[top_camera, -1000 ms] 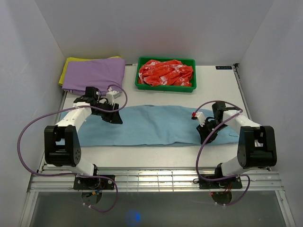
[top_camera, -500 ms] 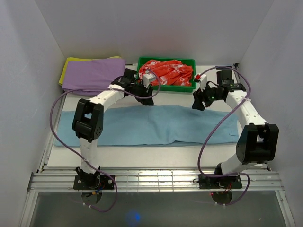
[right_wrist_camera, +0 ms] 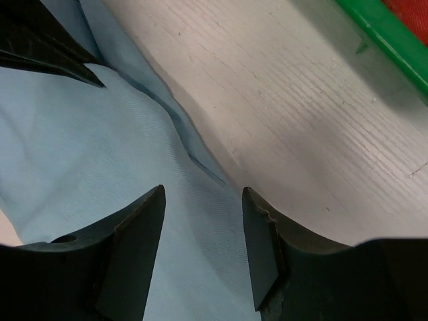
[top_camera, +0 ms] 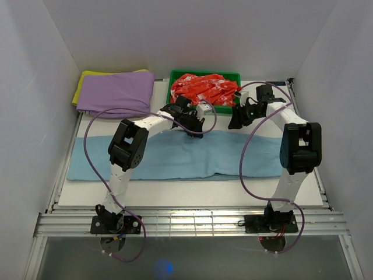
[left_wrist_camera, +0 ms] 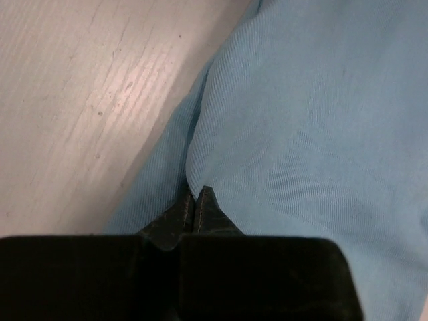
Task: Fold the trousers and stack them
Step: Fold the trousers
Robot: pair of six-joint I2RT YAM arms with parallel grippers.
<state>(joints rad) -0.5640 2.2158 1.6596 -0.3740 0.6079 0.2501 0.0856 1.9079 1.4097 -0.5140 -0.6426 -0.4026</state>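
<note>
The light blue trousers (top_camera: 175,154) lie flat and lengthwise across the table, nearly as wide as it. My left gripper (top_camera: 197,129) is at their far edge near the middle. In the left wrist view its jaws (left_wrist_camera: 197,190) are shut, tips pinched at a raised fold of the trousers (left_wrist_camera: 301,134). My right gripper (top_camera: 235,121) is at the same far edge, a little to the right. Its jaws (right_wrist_camera: 202,189) stand open low over the trousers' (right_wrist_camera: 100,134) edge, one finger above cloth and the other above bare table.
A green bin (top_camera: 204,109) of red-and-white cloth (top_camera: 204,88) stands just behind both grippers; its rim (right_wrist_camera: 388,33) shows in the right wrist view. A folded purple garment (top_camera: 116,92) on a yellow cloth (top_camera: 84,79) lies at the back left. White walls close in the sides.
Both arms have swung to the trousers' far edge. The left jaws, open half a second ago, are now shut at the cloth.
</note>
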